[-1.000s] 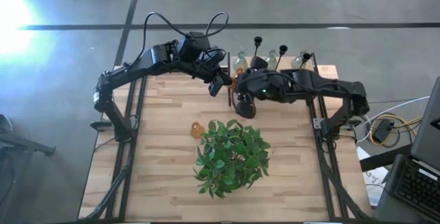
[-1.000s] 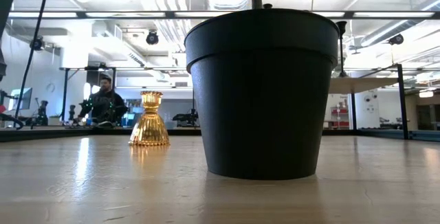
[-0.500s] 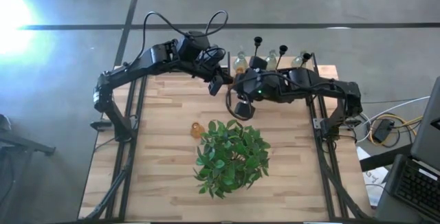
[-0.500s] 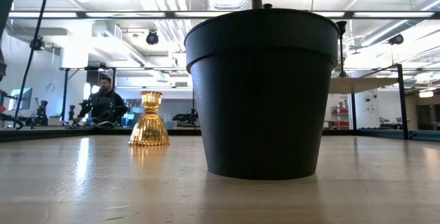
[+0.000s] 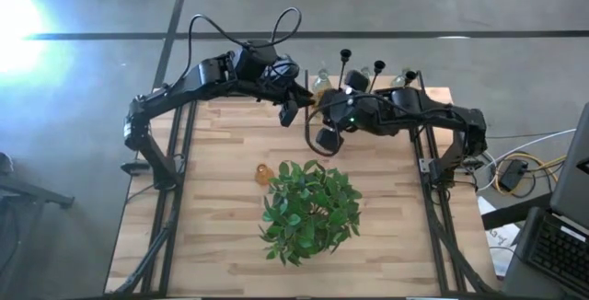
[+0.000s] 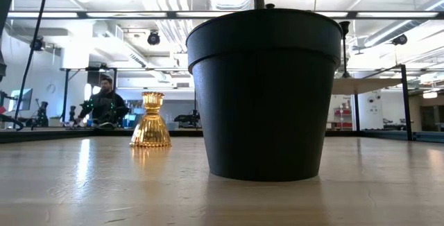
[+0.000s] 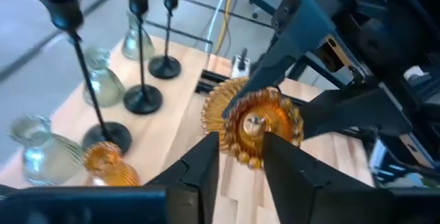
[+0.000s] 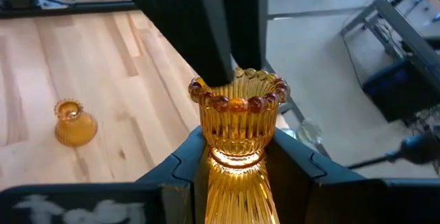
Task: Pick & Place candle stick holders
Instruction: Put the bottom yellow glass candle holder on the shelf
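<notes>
The right gripper [image 8: 237, 159] is pinching an amber holder [image 8: 238, 124] by its narrow waist and holding it up in the air, above the far part of the table [image 5: 212, 217]. This holder is ribbed glass in a warm golden colour, with a beaded rim around its cup and a skirt that is spreading wide below. The left gripper [image 7: 240, 157] is meeting it there: its two fingers [image 7: 203, 169] are spread, one on each side of the holder's round beaded edge, but I cannot tell if they are touching the glass. In the left wrist view the same holder [image 7: 253, 125] is showing its round end, like a golden flower.

At the far edge, just behind the two grippers, the other holders are standing together in a group: three black ones [image 7: 141, 45] with thin stems and round bases, three clear-greyish bulbous ones [image 7: 100, 80], and one more amber one [image 7: 108, 162].

A third amber holder [image 6: 150, 121] is standing upright alone near the middle of the table, just left of the plant [image 5: 308, 210] in its black pot [image 6: 263, 94].

A person [image 6: 105, 105] is sitting far behind the table.
</notes>
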